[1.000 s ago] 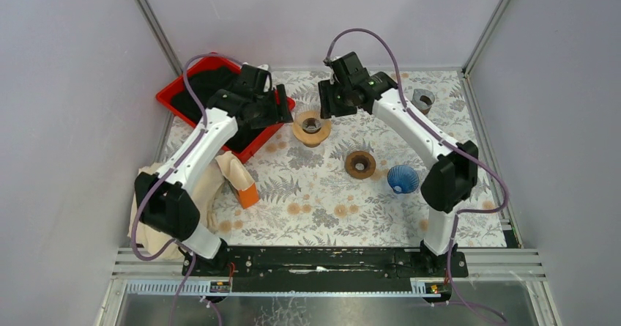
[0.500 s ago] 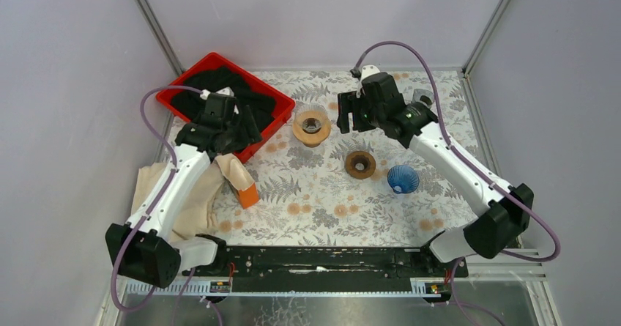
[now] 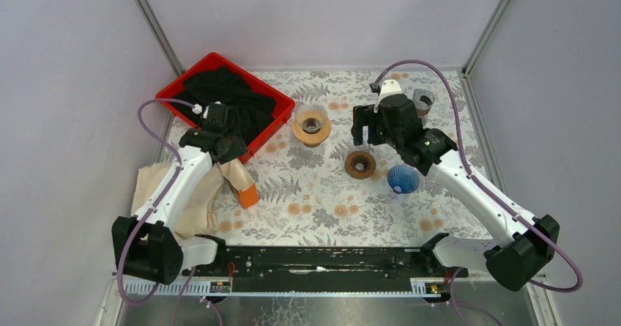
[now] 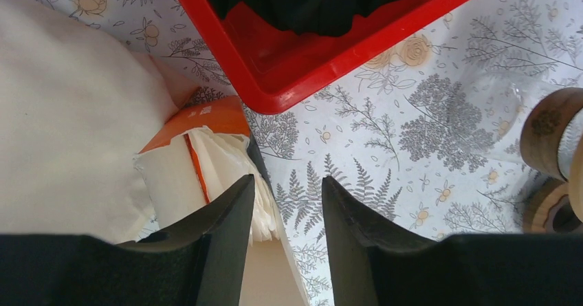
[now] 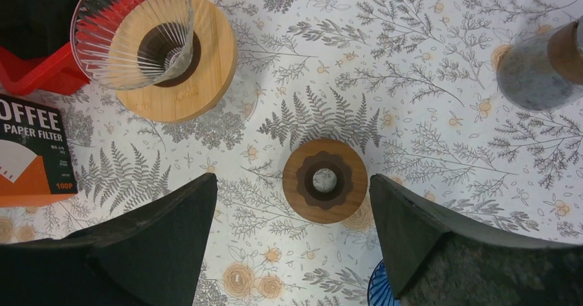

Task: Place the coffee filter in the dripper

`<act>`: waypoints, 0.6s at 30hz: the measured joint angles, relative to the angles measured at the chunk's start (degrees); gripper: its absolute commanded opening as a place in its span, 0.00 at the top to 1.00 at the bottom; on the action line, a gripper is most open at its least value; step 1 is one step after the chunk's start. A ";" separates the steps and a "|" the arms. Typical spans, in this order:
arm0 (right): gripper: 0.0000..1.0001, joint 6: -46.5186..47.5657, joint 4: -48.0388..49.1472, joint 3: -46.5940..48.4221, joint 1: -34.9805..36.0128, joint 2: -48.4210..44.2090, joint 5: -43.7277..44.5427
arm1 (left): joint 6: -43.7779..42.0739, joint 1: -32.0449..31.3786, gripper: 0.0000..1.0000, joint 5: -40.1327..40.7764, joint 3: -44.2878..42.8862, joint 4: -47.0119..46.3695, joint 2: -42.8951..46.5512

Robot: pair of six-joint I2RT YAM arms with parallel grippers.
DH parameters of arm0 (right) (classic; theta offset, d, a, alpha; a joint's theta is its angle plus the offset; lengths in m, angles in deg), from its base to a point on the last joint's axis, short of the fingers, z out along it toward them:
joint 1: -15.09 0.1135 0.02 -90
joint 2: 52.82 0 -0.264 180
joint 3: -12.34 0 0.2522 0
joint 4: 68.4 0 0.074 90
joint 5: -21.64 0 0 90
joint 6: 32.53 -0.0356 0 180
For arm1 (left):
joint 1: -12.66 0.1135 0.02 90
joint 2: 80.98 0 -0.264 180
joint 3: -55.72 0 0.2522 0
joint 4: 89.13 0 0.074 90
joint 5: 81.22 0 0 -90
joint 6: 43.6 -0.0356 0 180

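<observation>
The coffee filter pack is an orange and black box lying at the left, with white paper filters fanning out of its open end. My left gripper hangs just above that end, open; its left finger is beside the filter stack and nothing is clamped. The dripper is a clear ribbed glass cone on a round wooden base, standing empty. My right gripper is wide open above a wooden ring, to the right of the dripper.
A red tray with black cloth sits at the back left, its corner close to the pack. A beige cloth lies under the left arm. A blue ribbed cone and a grey cup stand at the right.
The left arm has pulled back from the red tray to the filter pack, its jaws narrowing. The right arm has swung right from the dripper to the wooden ring, jaws widening.
</observation>
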 measured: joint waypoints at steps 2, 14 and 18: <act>0.12 0.00 0.68 -0.28 0.00 -0.31 0.28 | 0.11 0.00 0.57 0.44 0.26 -0.04 -0.87; 0.12 0.22 1.88 -1.29 0.00 -0.31 0.52 | -0.15 0.28 0.88 0.59 1.60 0.02 -3.21; 0.11 0.24 1.90 -1.29 0.00 -0.31 0.50 | -1.42 0.24 0.94 -1.18 1.38 0.76 -3.19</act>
